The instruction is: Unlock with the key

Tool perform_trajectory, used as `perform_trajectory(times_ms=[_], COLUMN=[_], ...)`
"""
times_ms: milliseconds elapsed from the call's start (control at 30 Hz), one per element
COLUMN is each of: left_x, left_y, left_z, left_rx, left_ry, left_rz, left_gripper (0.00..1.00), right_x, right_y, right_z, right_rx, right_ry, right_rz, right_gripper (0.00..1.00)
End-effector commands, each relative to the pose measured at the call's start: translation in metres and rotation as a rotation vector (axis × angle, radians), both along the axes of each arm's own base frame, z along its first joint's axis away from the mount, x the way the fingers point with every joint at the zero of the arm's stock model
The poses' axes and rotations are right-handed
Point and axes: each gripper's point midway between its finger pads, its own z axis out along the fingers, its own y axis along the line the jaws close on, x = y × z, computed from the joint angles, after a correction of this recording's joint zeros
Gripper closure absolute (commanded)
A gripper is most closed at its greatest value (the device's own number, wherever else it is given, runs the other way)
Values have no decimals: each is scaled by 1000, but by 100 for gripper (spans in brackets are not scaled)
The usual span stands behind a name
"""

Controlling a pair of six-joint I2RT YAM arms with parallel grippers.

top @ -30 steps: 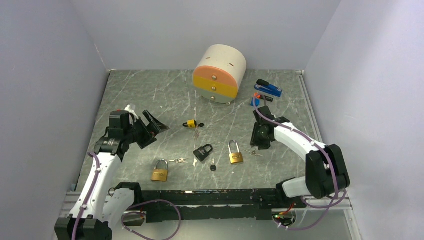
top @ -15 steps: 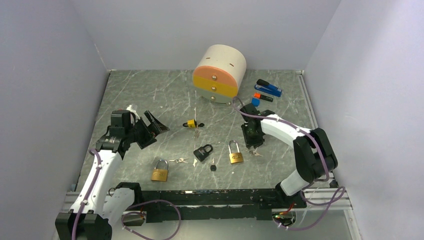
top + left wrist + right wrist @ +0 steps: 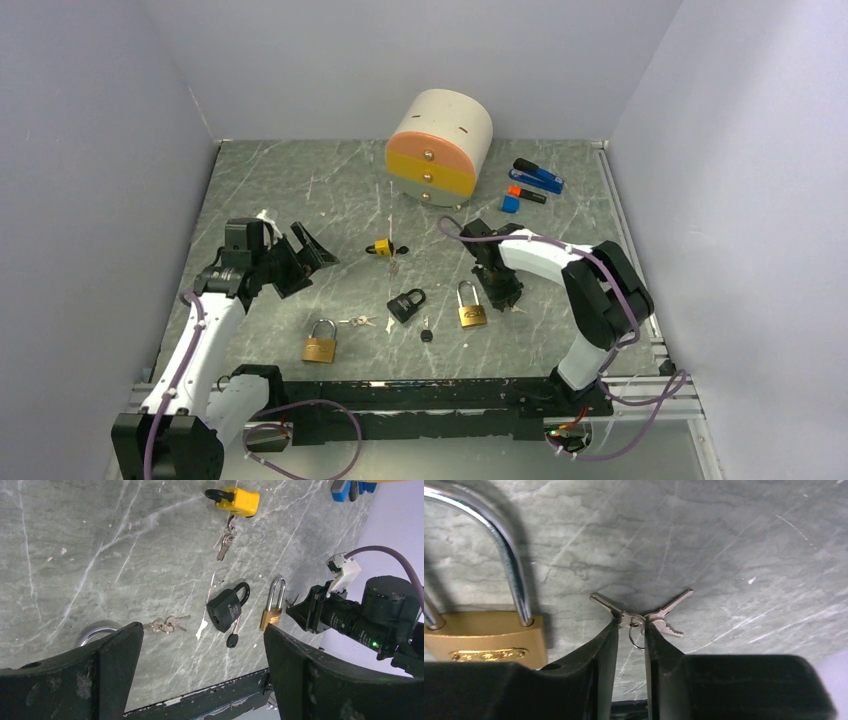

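Observation:
A small bunch of silver keys (image 3: 636, 617) on a ring lies on the marble table, just right of a brass padlock (image 3: 489, 635). My right gripper (image 3: 631, 625) is down on the bunch, closing on the key heads, with the ring hanging between its two fingers. From above, the right gripper (image 3: 503, 293) sits beside that brass padlock (image 3: 472, 315). My left gripper (image 3: 202, 630) hovers wide open and holds nothing, above the left of the table (image 3: 300, 255). It looks down on a black padlock (image 3: 225, 611) and another key bunch (image 3: 167, 625).
A second brass padlock (image 3: 320, 348) lies at the table's front left, and a black-headed key (image 3: 427, 335) and a yellow padlock (image 3: 381, 247) with keys lie mid-table. A round drawer unit (image 3: 438, 148) stands at the back. A blue stapler (image 3: 540, 178) and small blocks lie back right.
My right gripper turned and dropped a little over the keys beside the brass padlock, and its jaws narrowed onto them. The left arm barely moved.

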Motion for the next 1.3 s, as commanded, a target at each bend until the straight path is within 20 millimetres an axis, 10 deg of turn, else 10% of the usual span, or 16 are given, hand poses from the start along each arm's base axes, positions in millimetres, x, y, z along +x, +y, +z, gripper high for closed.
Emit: perform_trajectory(times_ms=[0, 167, 500, 800, 1033, 1267], left_x=[11, 15, 15, 13, -11, -32], left_y=[1, -2, -13, -47, -101, -142], left_z=[17, 17, 21, 52, 116, 139], left_rx=[21, 10, -69, -274, -316, -206], left_ry=[-61, -69, -82, -217, -602, -824], left_rz=[-15, -24, -36, -120, -457, -817], left_gripper=[6, 6, 6, 6, 6, 15], right_x=[13, 20, 30, 44, 31, 10], right_y=[-16, -10, 31, 105, 166, 190], right_z=[4, 10, 50, 139, 242, 284], right_rx=[-117, -117, 152, 690, 1139, 1301], right_ry=[-44, -74, -190, -434, -453, -305], right_rz=[19, 28, -3, 10, 125, 174], right_gripper=[77, 100, 100, 100, 100, 100])
